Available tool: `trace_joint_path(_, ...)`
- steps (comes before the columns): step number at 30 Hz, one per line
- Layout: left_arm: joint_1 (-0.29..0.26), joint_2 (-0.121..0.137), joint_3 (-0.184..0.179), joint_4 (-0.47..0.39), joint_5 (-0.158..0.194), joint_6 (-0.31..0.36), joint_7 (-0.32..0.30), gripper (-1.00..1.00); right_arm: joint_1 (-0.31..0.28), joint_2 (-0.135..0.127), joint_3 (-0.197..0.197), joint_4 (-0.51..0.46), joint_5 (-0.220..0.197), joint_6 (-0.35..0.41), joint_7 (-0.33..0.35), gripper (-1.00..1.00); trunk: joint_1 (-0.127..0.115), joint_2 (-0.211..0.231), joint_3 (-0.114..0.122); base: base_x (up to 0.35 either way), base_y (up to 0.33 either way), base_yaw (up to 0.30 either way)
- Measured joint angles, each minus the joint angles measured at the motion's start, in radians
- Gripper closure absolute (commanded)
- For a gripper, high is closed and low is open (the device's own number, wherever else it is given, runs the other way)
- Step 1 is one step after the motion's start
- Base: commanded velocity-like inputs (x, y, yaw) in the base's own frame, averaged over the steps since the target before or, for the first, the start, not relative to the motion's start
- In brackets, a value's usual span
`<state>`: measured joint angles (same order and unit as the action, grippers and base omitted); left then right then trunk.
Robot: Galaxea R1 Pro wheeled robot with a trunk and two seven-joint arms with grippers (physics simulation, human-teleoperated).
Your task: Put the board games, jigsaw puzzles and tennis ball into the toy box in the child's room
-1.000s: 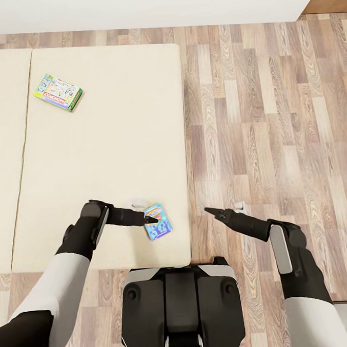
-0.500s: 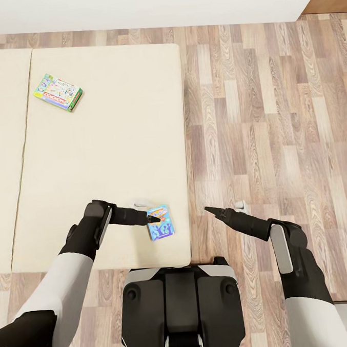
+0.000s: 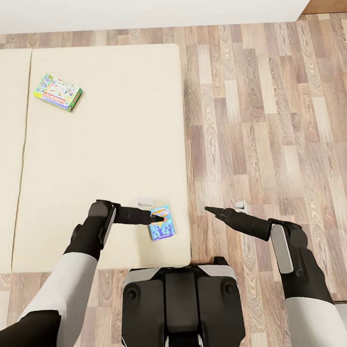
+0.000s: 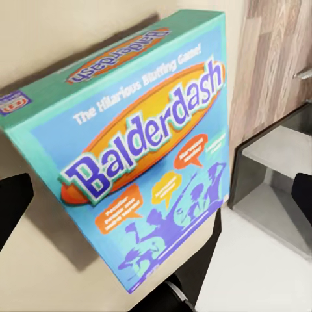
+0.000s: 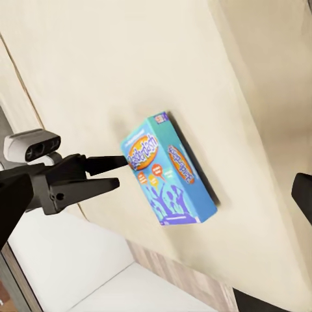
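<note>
The left gripper (image 3: 154, 219) sits at the near right corner of the bed (image 3: 105, 147), its fingers apart and straddling the edge of the blue Balderdash box (image 3: 161, 223), which lies flat on the mattress just short of the bed's right edge; in the right wrist view the same gripper (image 5: 120, 174) reaches the box (image 5: 170, 179) with one finger over its top face and the other lower beside it, not yet pinched. In the left wrist view the box's printed lid (image 4: 140, 156) looms close between the dark fingertips. The second board game, a green-edged box (image 3: 58, 92), lies at about 10 o'clock on the bed, well apart from the first. The right gripper (image 3: 210, 211) hangs idle over the wooden floor (image 3: 272, 111) at about 3 o'clock from the blue box; its fingers are apart. The step in hand appears to be grasping the first bed game. The next move likely calls for closing on the box edge firmly enough that the flat box does not pivot when lifted.
</note>
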<state>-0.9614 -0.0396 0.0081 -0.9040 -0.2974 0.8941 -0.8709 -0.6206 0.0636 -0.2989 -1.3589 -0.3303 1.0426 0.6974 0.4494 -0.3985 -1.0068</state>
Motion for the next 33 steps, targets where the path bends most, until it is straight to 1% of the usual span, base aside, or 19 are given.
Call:
trace_joint_path(4,0.000,-0.003,0.001,0.000,0.000,-0.001,0.000,-1.00,0.000,0.000,0.000,0.000,0.000,0.000,0.000,-1.00,0.000,0.000,0.000,0.000,0.000,0.000)
trace_joint_path(8,0.000,-0.016,0.000,0.000,0.000,0.001,0.000,-1.00,0.000,0.000,0.001,0.000,0.000,0.000,0.000,-1.00,0.000,0.000,0.000,0.000,0.000,0.000)
trace_joint_path(18,0.000,-0.040,0.000,0.000,0.000,0.005,0.000,-1.00,0.000,0.000,-0.001,0.000,0.000,0.000,0.000,-1.00,0.000,0.000,0.000,0.000,0.000,0.000)
trace_joint_path(25,-0.001,-0.050,0.000,0.000,0.000,0.007,0.000,-1.00,0.000,0.000,-0.003,0.000,0.000,0.000,0.000,-1.00,0.000,0.000,0.000,0.000,0.000,0.000)
trace_joint_path(33,-0.002,-0.053,0.000,0.005,0.000,0.004,0.009,-1.00,0.000,0.000,-0.003,-0.001,0.000,0.000,0.000,-1.00,0.000,0.000,0.000,0.000,0.000,0.000)
